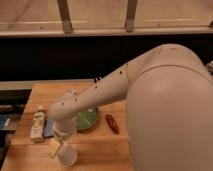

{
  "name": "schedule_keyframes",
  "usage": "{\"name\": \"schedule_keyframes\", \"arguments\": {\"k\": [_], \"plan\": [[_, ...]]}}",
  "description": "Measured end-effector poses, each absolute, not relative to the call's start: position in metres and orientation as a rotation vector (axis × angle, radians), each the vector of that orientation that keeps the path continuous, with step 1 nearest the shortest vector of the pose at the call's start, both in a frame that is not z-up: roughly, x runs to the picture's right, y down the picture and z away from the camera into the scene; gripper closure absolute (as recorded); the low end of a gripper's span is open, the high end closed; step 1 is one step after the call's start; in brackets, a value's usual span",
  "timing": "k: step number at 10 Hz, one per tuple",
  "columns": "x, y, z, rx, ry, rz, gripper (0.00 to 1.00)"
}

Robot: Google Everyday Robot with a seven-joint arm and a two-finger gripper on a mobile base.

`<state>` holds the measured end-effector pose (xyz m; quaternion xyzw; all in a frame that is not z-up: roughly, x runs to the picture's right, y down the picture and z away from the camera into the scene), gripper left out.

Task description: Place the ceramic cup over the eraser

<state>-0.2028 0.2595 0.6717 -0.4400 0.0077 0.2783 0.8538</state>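
Where the arm sits: robot arm [165, 105], smooth white rounded shell, fills the right side. A tapering link with small dark dots runs down-left over the worktop and ends in a ribbed white wrist.
Worktop: worktop [100, 150], pale wood with plank lines and a matte top. Its right part is hidden behind the arm shell.
Background: dark band [60, 57] behind the worktop. Above it a pale rail with two grey uprights [64, 15].
Green bowl: green bowl [87, 120], round, shallow, glossy, mid-worktop. Its left rim is covered by the arm link.
Bottle: white labelled bottle [37, 125], slim, lying at the left edge with its cap pointing away from the camera.
Blue pad: flat blue pad [48, 128], just right of the bottle, partly hidden under the wrist.
Red thing: red pepper-shaped thing [112, 124], long, shiny, dark red, right of the bowl and apart from it.
Ceramic cup: ceramic cup [67, 155], small, plain white, no handle, upright at the front-left of the worktop, directly under the wrist, its top blocked by the gripper.
Gripper: gripper [60, 149], low over the front-left of the worktop, right at the cup.
Jaws: apart. One pale yellow finger [53, 148] shows just left of the cup, the other is lost behind it. Contact with the cup cannot be told.
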Motion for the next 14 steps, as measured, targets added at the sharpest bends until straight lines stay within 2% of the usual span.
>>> {"name": "schedule_keyframes", "arguments": {"k": [13,14], "plan": [[-0.193,0.288,0.683,-0.967,0.082,0.621,0.20],[-0.194,0.289,0.684,-0.968,0.081,0.619,0.23]]}}
